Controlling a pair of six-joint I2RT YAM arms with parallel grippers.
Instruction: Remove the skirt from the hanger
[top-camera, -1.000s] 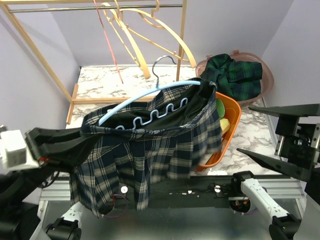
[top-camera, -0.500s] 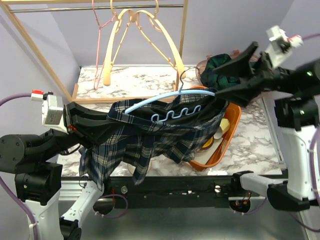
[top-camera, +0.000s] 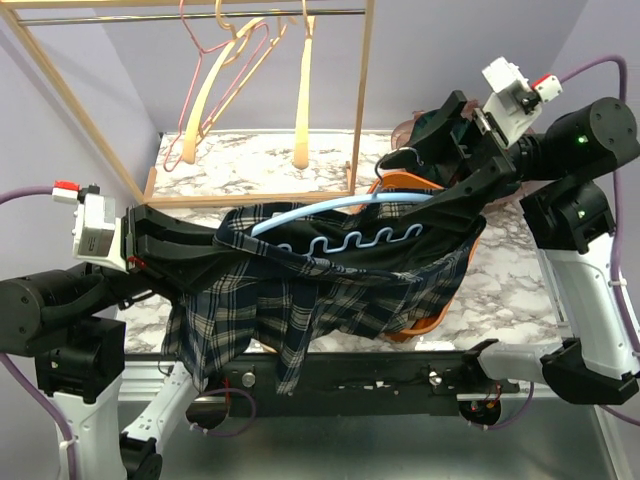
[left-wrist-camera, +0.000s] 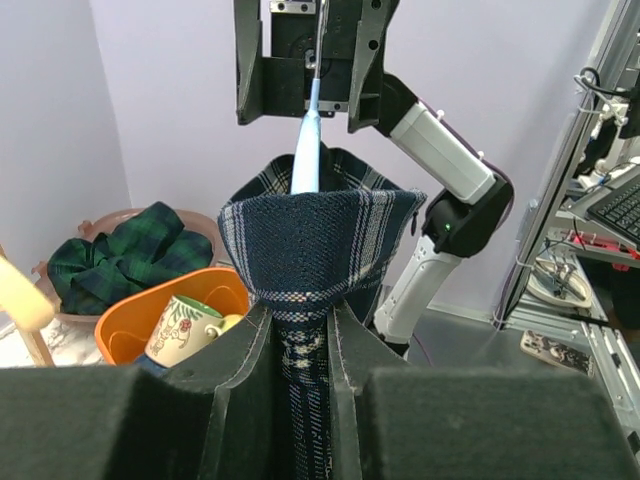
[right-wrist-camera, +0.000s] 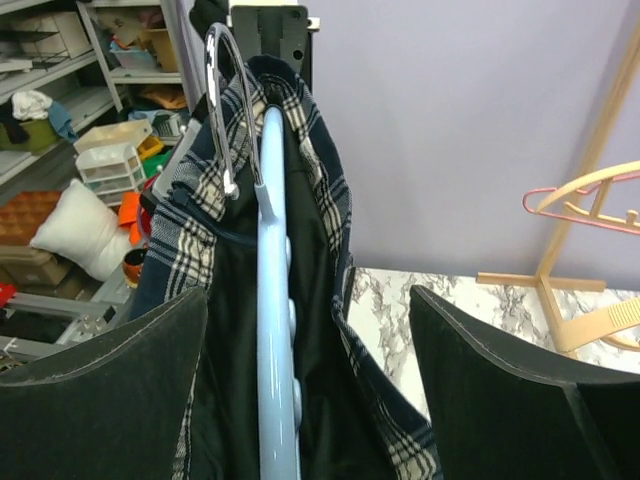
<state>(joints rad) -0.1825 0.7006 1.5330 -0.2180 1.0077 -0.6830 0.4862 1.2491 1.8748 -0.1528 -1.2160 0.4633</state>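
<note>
Because the plaid skirt (top-camera: 330, 290) has to slide off along the blue hanger (top-camera: 330, 205), the two arms hold the pair stretched out level between them, above the near part of the table and over the orange basket (left-wrist-camera: 125, 318), rather than letting them dangle. The left gripper (top-camera: 222, 252) is pinched tight on a fold of the waistband at the skirt's left end; its wrist view shows the cloth squeezed flat between the narrow fingers, which gives it a firm anchor to pull from. At the other end the right gripper (top-camera: 400, 185) stands wide, one finger on each side of the hanger near the metal hook (right-wrist-camera: 235, 100), seemingly to brace or steer it; whether either finger actually presses on the plastic is not clear from these views. The waistband wraps both shoulders of the hanger, so the garment is not yet free. My judgement is that the left arm's pull away from the right should draw the waistband off the near shoulder, provided the hanger is kept from following.
</note>
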